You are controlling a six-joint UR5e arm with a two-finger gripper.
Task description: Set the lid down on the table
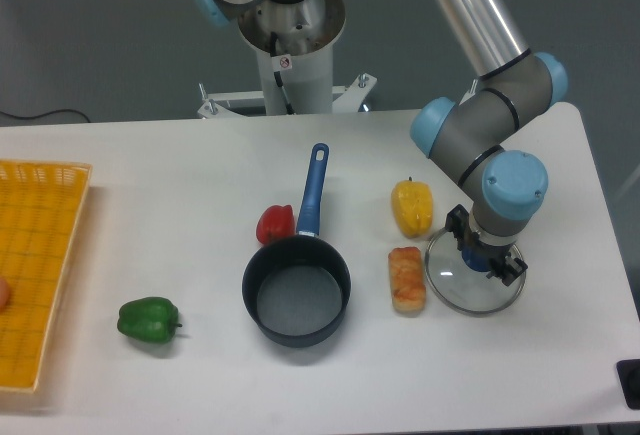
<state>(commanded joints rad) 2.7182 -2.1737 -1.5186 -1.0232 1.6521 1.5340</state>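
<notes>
Lid [470,280] knob and end effector [484,258] fingertips visible below the wrist.

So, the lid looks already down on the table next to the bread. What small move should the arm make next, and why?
Probably open the fingers wider and lift straight up. The lid seems to lie flat on the white table, clear of the saucepan, with the gripper at its knob. The fingers are not closed.

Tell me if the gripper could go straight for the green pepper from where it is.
Probably yes: the gripper sits at the lid, and the green pepper lies alone on open table; only the bread and the saucepan stand between.
</notes>
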